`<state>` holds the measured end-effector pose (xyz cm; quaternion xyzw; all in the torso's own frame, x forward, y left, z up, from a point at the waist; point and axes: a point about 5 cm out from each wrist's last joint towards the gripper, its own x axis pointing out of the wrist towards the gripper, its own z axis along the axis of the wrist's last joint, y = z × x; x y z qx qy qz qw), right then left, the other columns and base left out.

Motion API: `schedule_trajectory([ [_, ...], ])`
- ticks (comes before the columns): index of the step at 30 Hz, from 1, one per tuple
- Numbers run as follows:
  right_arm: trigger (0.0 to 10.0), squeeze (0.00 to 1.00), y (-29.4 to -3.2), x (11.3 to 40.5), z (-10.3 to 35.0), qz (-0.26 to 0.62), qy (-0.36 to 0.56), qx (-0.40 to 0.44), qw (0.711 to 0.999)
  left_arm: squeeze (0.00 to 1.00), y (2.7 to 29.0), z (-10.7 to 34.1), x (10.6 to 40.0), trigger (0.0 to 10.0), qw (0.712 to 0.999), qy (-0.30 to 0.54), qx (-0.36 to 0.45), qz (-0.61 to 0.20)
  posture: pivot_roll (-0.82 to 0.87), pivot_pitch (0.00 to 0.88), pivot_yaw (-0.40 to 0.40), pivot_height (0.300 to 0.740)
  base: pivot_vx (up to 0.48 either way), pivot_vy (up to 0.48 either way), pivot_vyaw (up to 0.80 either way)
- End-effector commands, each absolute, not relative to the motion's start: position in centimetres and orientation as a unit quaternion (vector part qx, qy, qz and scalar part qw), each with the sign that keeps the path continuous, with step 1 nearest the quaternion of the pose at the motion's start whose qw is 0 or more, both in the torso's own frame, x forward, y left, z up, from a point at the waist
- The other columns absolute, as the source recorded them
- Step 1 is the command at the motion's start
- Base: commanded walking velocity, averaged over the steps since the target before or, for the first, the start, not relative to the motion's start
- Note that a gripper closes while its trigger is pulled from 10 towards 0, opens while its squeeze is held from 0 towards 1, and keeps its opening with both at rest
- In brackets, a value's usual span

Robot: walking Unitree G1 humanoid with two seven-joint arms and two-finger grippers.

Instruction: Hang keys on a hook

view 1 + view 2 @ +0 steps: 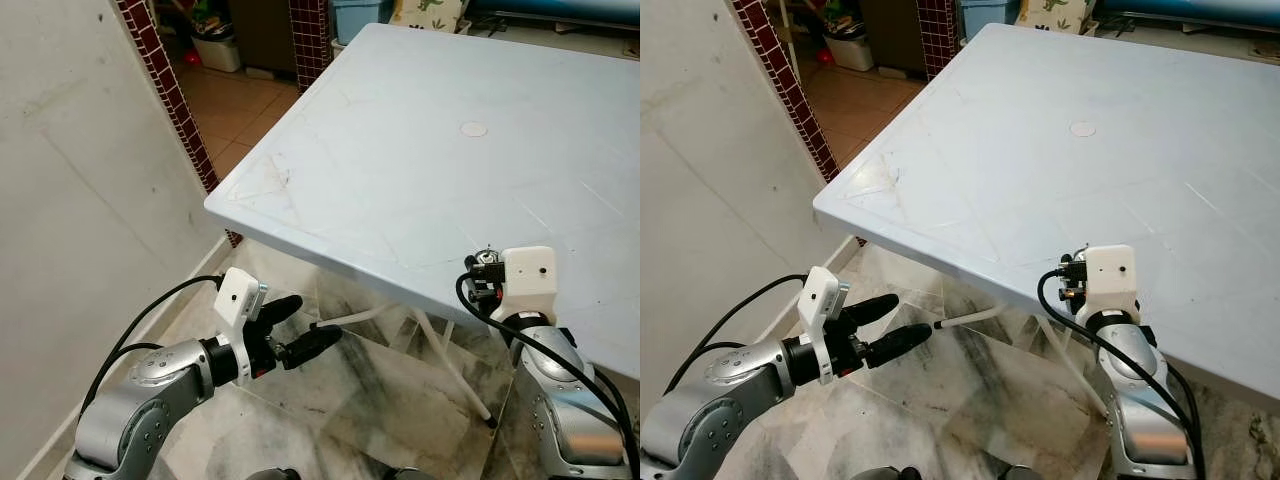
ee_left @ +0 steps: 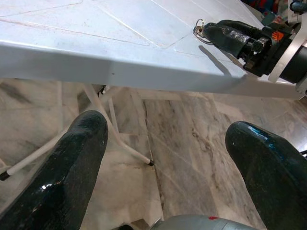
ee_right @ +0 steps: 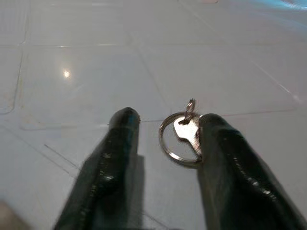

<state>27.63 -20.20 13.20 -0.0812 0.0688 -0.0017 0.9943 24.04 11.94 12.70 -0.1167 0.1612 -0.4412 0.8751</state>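
A silver key on a round ring [image 3: 186, 135] lies on the pale blue table [image 1: 400, 150] near its front edge. My right gripper [image 3: 168, 120] reaches over that edge. It is open, with the ring between its fingers and resting against one fingertip [image 3: 216, 139]. In the left wrist view the ring [image 2: 199, 28] sticks up at the right gripper's tip. My left gripper [image 1: 315, 320] is open and holds nothing. It hangs a little above table height, over the marble floor, in front of the table's front edge.
A white wall [image 1: 80, 200] runs close along my left side and ends at a pillar of dark red tiles [image 1: 175, 100]. White table legs [image 1: 450, 350] stand under the front edge. Bins and boxes stand beyond the table's far end [image 1: 215, 45].
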Motion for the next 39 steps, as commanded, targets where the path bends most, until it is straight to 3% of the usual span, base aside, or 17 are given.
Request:
schedule_trajectory([
  [1,10.0,1.00,-20.0,27.6,12.6,0.010,0.079,-0.076,0.994,0.00,12.3,12.6,24.1,10.0,0.879,0.162,-0.112,-0.434,-0.02,0.127,0.101,0.740,0.000,0.000,0.00],
  [3,10.0,0.96,-19.9,27.6,12.5,0.018,0.079,-0.072,0.994,0.00,12.3,12.6,24.1,10.0,0.880,0.162,-0.112,-0.433,-0.02,0.127,0.101,0.740,0.000,0.000,0.00],
  [4,10.0,0.00,-19.7,27.9,12.4,0.035,0.073,-0.063,0.995,0.00,12.3,12.6,24.1,10.0,0.880,0.161,-0.112,-0.433,-0.01,0.123,0.101,0.740,0.000,0.000,0.00],
  [19,10.0,0.00,-21.0,30.2,12.6,0.020,0.066,-0.058,0.996,0.00,12.4,12.8,24.1,10.0,0.880,0.160,-0.108,-0.434,0.00,0.120,0.105,0.740,0.000,0.000,0.00],
  [20,9.1,0.00,-21.0,30.3,12.5,0.020,0.066,-0.056,0.996,0.00,12.5,12.8,24.1,10.0,0.880,0.161,-0.108,-0.434,0.00,0.122,0.106,0.740,0.000,0.000,0.00],
  [21,3.6,0.00,-21.1,30.3,12.3,0.018,0.069,-0.055,0.996,0.00,12.5,12.8,24.1,10.0,0.880,0.161,-0.107,-0.434,0.00,0.122,0.106,0.740,0.000,0.000,0.00],
  [22,3.6,0.00,-21.1,30.3,12.2,0.017,0.071,-0.054,0.996,0.00,12.5,12.8,24.1,10.0,0.880,0.161,-0.107,-0.434,0.00,0.122,0.106,0.740,0.000,0.000,0.00],
  [23,0.0,0.00,-21.2,30.3,11.9,0.013,0.080,-0.044,0.996,0.00,12.5,12.8,24.1,10.0,0.880,0.162,-0.107,-0.434,0.00,0.125,0.107,0.740,0.000,0.000,0.00],
  [39,0.0,0.00,-20.7,29.6,9.9,0.024,0.148,0.007,0.989,0.00,12.4,12.8,24.1,10.0,0.879,0.163,-0.106,-0.435,0.00,0.128,0.111,0.740,0.000,0.000,0.00],
])
